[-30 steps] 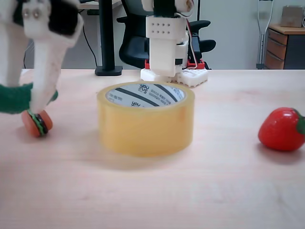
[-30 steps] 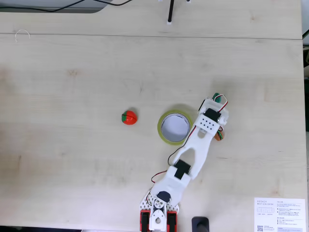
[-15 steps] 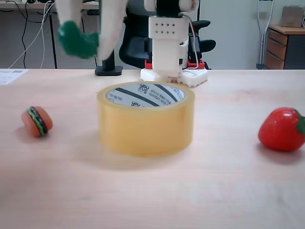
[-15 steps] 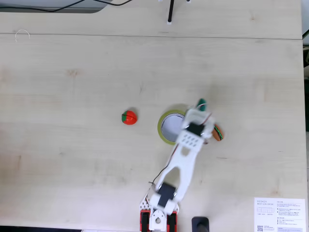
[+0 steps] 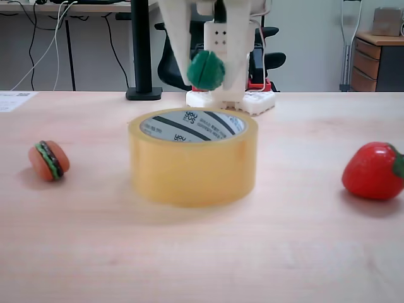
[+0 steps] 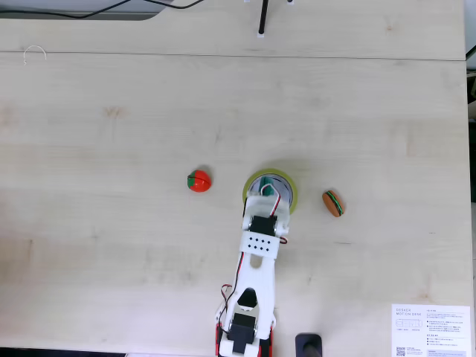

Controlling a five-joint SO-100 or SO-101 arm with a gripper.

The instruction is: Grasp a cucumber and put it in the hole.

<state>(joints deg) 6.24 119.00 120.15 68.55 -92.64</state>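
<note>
Grasp done: my gripper (image 5: 206, 68) clenched on cucumber (image 5: 206, 69), held in air over roll (image 5: 192, 165). From above, cucumber (image 6: 265, 190) sits above hole (image 6: 275, 183). Left: lower, let go. Strawberry (image 6: 198, 181) at roll's 9 o'clock, burger (image 6: 332, 203) at 3.

The table (image 5: 303, 252) looks like pale wood with a fine grain and a matt, smooth finish. The tape roll (image 5: 192, 165) is yellowish translucent plastic with a soft sheen, its inner core white card printed with black stripes. The cucumber (image 5: 206, 69) is dark green with bumpy skin. The strawberry (image 5: 374, 170) is glossy red plastic. The gripper (image 5: 206, 60) fingers (image 5: 178, 38) are matt off-white plastic.
</note>
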